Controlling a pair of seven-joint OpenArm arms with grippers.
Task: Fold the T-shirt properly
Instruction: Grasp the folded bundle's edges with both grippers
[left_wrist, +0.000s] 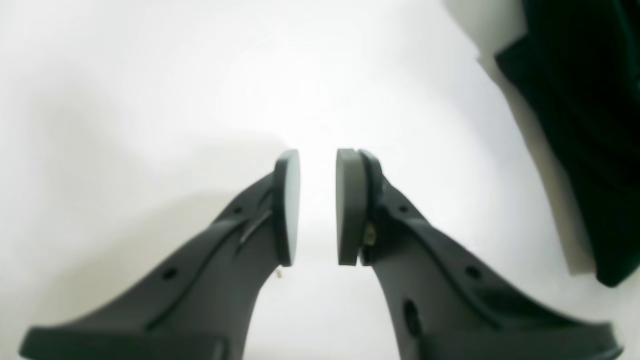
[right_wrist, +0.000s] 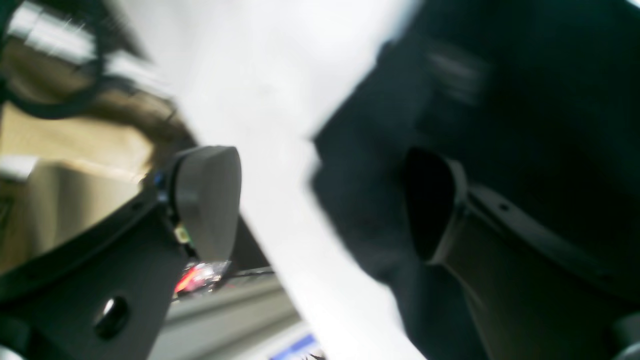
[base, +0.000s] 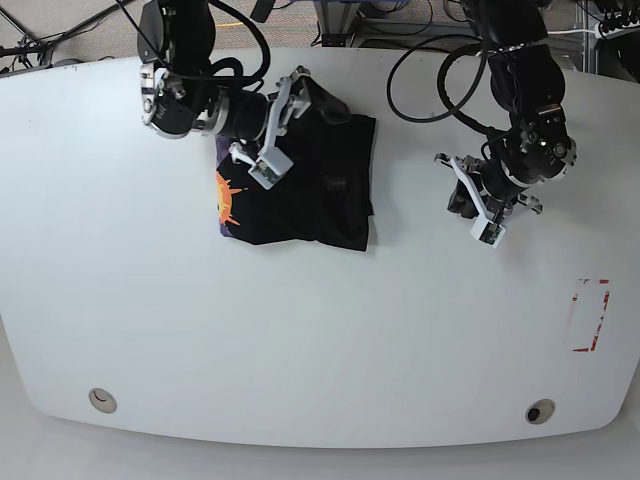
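T-shirt (base: 310, 185) cloth lies bunched under the right end effector (base: 272, 128), whose fingers are spread wide with the cloth's edge between them (its wrist view is blurred, black cloth behind one pad). Over to the side, the left end effector (left_wrist: 318, 205) hangs above bare white tabletop (base: 320, 330), pads slightly parted, empty, well apart from the shirt. The shirt sits toward the tabletop's far edge, folded into a rough rectangle, its orange sun print (base: 226, 197) showing at one edge.
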